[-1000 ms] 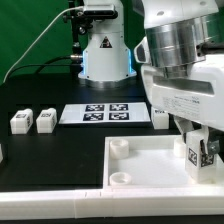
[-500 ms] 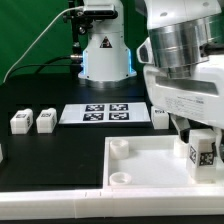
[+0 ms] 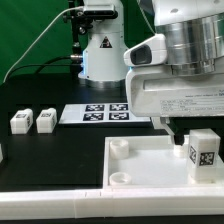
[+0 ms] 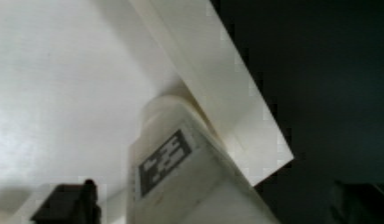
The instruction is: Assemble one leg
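Observation:
A leg, a small white block with a black-and-white tag on its face, stands on the big white slab near the slab's corner at the exterior view's right. My gripper is around it, open, with the leg between the fingers. In the wrist view the same leg lies between my two dark fingertips, clear of both, and my gripper is centred over it. Two more legs stand on the black table at the exterior view's left.
The marker board lies behind the slab. The slab has round sockets along its left side. The arm's base stands at the back. A white part shows at the left edge.
My gripper has let go of the leg and turned. The leg stays standing on the slab.

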Action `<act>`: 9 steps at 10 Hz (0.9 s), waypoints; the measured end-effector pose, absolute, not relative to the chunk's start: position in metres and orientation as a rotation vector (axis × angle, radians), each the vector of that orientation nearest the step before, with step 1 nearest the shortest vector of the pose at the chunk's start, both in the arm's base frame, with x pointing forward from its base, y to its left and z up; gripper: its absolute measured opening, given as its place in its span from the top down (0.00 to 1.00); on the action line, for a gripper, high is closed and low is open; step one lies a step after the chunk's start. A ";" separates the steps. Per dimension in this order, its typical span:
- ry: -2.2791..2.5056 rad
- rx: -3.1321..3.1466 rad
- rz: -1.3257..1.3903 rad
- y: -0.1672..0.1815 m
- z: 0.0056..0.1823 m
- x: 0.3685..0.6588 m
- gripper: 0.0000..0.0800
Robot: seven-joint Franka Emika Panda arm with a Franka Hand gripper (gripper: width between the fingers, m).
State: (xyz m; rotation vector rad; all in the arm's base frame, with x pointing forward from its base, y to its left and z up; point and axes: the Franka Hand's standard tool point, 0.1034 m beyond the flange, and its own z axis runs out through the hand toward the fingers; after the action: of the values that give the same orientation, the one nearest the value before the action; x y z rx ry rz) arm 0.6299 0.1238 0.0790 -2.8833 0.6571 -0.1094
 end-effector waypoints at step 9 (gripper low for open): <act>0.293 -3.007 -0.154 0.120 0.083 0.636 0.62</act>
State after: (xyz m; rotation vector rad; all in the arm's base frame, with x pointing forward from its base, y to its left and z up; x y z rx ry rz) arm 0.6364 0.1202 0.0828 -3.0073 0.2925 -0.1541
